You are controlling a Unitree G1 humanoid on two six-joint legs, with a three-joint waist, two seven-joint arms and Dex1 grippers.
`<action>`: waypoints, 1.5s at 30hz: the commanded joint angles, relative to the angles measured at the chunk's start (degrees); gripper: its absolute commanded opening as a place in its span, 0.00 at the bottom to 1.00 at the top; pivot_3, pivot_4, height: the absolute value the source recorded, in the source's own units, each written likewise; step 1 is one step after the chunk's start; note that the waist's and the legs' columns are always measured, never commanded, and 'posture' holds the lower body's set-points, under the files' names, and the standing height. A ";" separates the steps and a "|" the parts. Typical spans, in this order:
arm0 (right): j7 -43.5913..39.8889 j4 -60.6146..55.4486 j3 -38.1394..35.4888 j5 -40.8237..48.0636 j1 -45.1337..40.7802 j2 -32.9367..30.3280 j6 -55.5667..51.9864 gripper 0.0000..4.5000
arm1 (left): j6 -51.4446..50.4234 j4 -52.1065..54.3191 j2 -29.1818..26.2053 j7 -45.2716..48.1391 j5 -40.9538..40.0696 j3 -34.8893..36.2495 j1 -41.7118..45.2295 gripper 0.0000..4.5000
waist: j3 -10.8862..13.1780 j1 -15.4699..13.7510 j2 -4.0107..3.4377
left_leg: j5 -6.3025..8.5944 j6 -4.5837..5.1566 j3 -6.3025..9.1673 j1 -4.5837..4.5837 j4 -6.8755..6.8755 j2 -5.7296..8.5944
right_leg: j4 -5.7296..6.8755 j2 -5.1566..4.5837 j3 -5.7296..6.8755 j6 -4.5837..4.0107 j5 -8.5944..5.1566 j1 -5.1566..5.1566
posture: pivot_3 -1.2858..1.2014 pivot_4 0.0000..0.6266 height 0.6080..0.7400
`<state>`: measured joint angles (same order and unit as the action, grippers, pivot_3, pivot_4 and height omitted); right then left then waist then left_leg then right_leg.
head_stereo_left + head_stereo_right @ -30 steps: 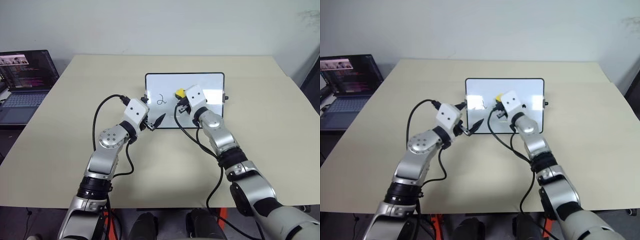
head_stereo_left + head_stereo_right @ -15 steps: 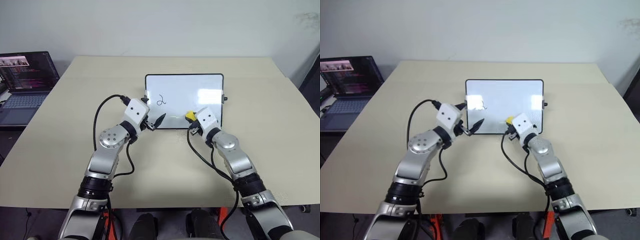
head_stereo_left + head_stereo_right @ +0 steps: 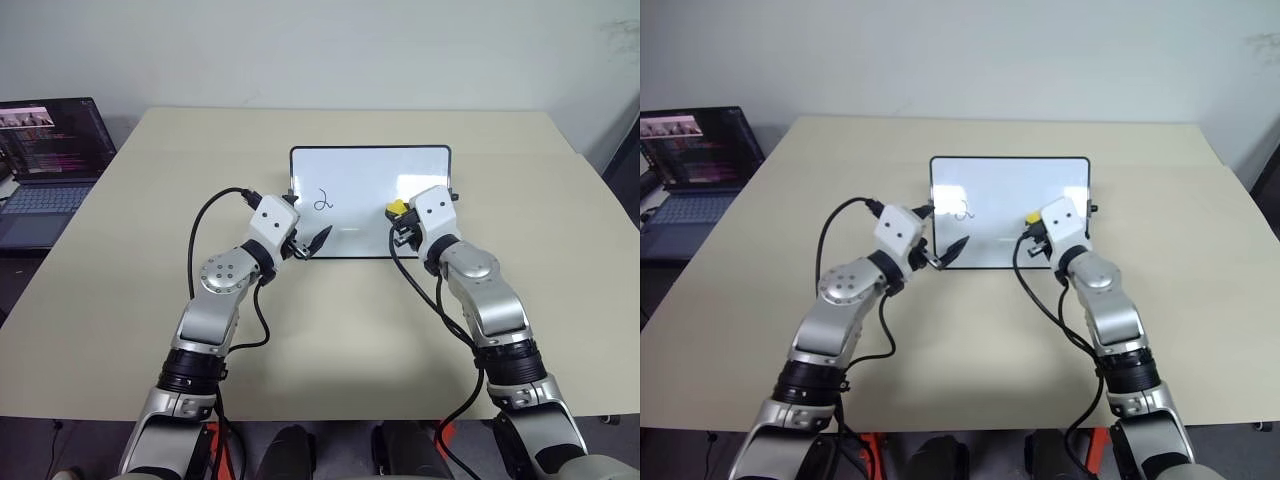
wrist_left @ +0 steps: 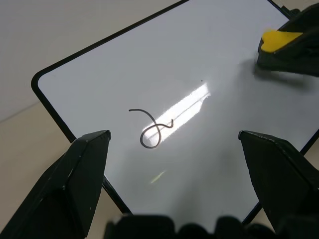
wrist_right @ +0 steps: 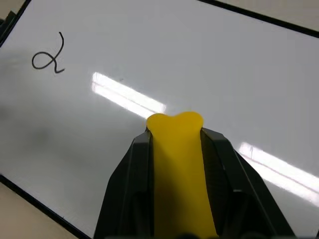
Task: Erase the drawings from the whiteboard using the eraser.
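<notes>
The whiteboard [image 3: 368, 203] is standing on the table [image 3: 540, 180], far side from the robot. One drawing [image 3: 322, 200], a 2-like loop, is seen on its left part. The eraser [image 5: 180, 164] is pinched between the right gripper [image 3: 401, 222] fingers in front of the board's right part. The left gripper [image 3: 312, 243] is held at the left edge, fingers spread, as seen from its wrist. A laptop [image 3: 50, 165] is cut off at left

Open left claw [image 4: 174, 164] in front of whiteboard [image 4: 99, 64]; looped mark [image 4: 152, 130]; yellow eraser [image 4: 280, 40].
</notes>
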<state>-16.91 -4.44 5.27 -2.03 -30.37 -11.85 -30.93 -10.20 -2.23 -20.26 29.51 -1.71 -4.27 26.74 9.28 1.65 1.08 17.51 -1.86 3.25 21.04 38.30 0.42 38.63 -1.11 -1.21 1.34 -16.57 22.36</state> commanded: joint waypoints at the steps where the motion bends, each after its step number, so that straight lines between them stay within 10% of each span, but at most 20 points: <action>1: 0.73 -5.93 -0.77 1.04 0.40 0.63 -2.63 0.24 | 1.46 1.34 -0.04 0.24 -0.41 0.24 1.03 1.00 | 0.00 0.00 0.00 | 0.00 0.00 0.00 0.00 -0.09 0.00 | -0.04 -0.01 0.00 0.00 0.00 0.01 | 0.52 0.24 1.00; 32: 3.23 7.96 0.70 1.26 -10.44 6.05 5.02 0.24 | -1.74 5.75 -5.14 -2.13 0.02 4.97 -5.79 1.00 | 0.03 -0.08 -0.05 | -0.01 -0.01 -0.08 0.21 -0.23 0.02 | -0.05 -0.11 0.07 -0.09 -0.06 0.33 | 0.52 0.24 1.00; 45: 6.84 33.49 1.78 0.05 -25.69 16.10 21.56 0.24 | -1.71 4.60 -4.92 -1.68 0.17 4.37 -4.75 1.00 | 0.02 0.72 -0.04 | -0.13 -0.20 -0.20 0.81 -0.19 -0.02 | 0.30 -0.08 0.03 -0.11 -0.05 1.17 | 0.52 0.24 1.00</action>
<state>-10.81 26.61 6.96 -1.35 -54.19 3.74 -13.27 -12.34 1.05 -24.99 28.06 -1.61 0.14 20.81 9.30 2.38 1.03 17.38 -2.07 3.05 21.86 38.10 0.40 38.93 -1.20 -1.18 1.23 -16.62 23.53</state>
